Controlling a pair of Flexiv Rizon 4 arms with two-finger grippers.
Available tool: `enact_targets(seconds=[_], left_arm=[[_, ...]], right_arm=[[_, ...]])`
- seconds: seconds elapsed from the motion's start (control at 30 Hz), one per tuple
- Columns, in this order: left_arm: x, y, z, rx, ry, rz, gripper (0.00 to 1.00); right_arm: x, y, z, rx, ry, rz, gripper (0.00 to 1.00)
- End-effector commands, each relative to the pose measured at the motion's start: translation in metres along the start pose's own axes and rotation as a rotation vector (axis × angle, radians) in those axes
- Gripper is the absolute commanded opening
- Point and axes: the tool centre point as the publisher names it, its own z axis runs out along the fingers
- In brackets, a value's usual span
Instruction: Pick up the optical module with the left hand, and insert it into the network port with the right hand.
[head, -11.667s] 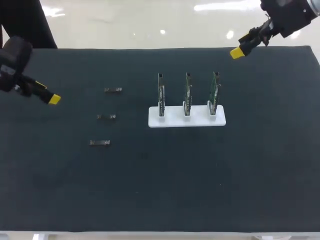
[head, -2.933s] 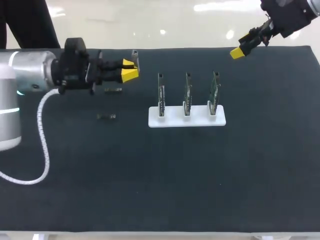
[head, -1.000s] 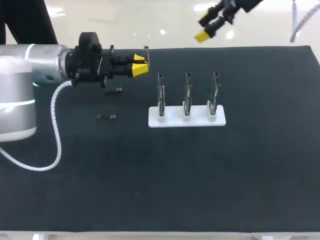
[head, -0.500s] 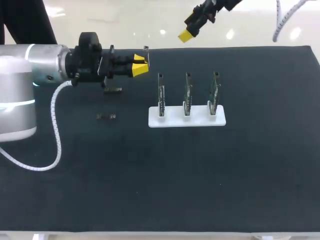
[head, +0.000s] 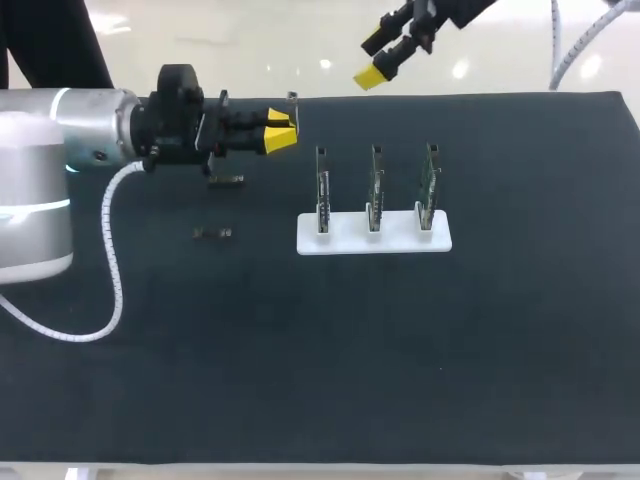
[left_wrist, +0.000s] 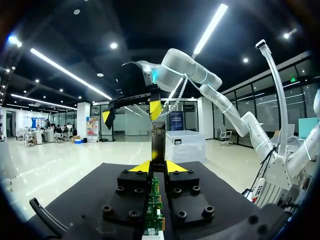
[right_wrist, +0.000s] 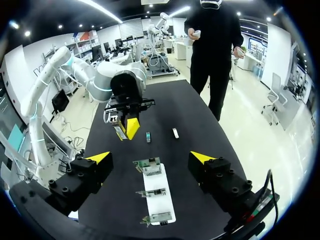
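Observation:
My left gripper (head: 282, 132) hovers above the table's far left part, shut on a slim grey optical module (head: 291, 108) that stands upright between its yellow tips. In the left wrist view the module (left_wrist: 158, 148) sticks out ahead of that gripper (left_wrist: 157, 167). My right gripper (head: 372, 60) hangs open in the air beyond the table's far edge, ahead of the left gripper (right_wrist: 127, 127) and facing it. Nothing is between the right gripper's (right_wrist: 151, 158) fingers. Three upright circuit boards (head: 375, 182) with network ports stand in a white holder (head: 340, 240).
Two more optical modules lie flat on the black mat: one (head: 226, 180) just below the left gripper, another (head: 212, 233) nearer me. The left arm's white cable (head: 108, 280) loops over the mat's left side.
My right gripper has shifted left above the far edge and turned, its two tips now showing apart. The left arm and its module have moved right and up.

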Motion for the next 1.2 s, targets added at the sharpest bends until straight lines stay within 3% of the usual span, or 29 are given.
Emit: enact_targets(seconds=[0.03, 0.2, 0.53, 0.87, 1.2], left_arm=[[0.0, 0.001, 0.0, 0.001, 0.001, 0.0, 0.0], [0.0, 0.001, 0.0, 0.001, 0.001, 0.0, 0.0], [0.0, 0.001, 0.0, 0.001, 0.001, 0.0, 0.0], [0.0, 0.001, 0.0, 0.001, 0.001, 0.0, 0.0], [0.0, 0.001, 0.0, 0.001, 0.001, 0.0, 0.0]], right_arm=[[-0.004, 0.022, 0.014, 0.072, -0.011, 0.02, 1.0], [-0.011, 0.042, 0.033, 0.16, -0.047, 0.079, 1.0], [-0.02, 0.063, 0.048, 0.252, -0.064, 0.112, 1.0], [-0.024, 0.06, 0.057, 0.191, -0.02, -0.045, 1.0], [-0.033, 0.05, 0.066, 0.178, -0.005, -0.056, 1.0]])
